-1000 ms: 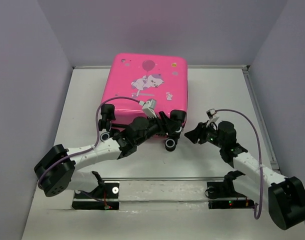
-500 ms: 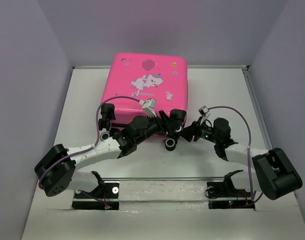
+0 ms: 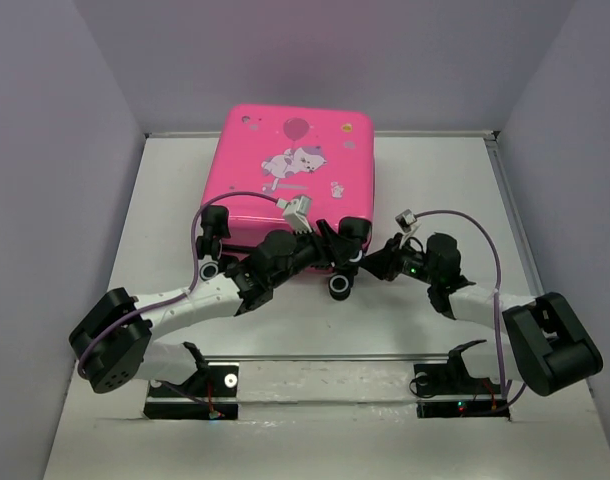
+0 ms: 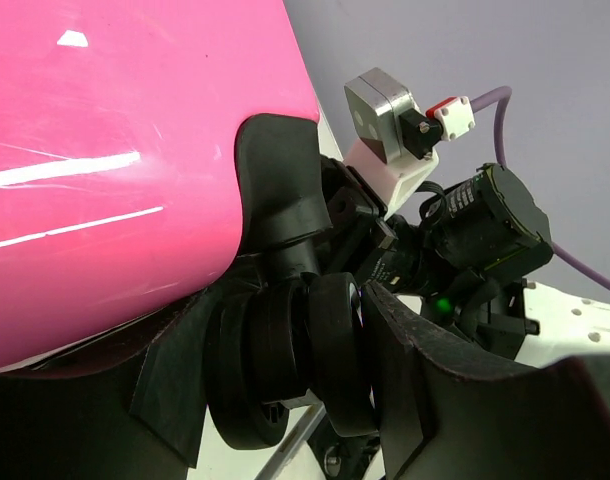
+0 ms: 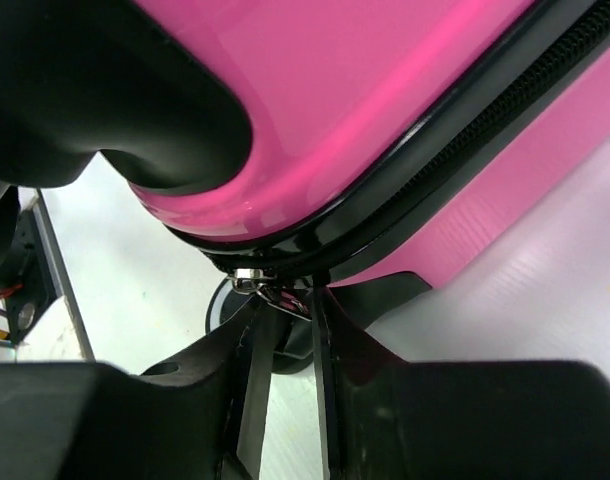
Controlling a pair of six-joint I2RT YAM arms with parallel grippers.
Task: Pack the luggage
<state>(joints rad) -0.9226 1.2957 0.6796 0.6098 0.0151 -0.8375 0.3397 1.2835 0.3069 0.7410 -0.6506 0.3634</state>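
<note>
One luggage (image 3: 285,190) lies flat, wheels (image 3: 340,286) nearward; right gripper (image 3: 377,264) pinches its zipper pull (image 5: 253,276)

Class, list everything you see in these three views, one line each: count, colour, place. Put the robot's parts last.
suitcase: one, hot pink with a white cartoon print, lying flat at the far middle of the table.
wheels: black, at the suitcase's near end; the arms hide the total.
zipper band: one, black, running along the suitcase's side.
zipper pull: one, silver, on the band at a near corner.
table: one, white, under everything.
walls: grey, on three sides.
left arm: one, white and black, near left.
right arm: one, white and black, near right.
left gripper: black, straddling a wheel; grip unclear.
right gripper: black, pinching the zipper pull.
</note>
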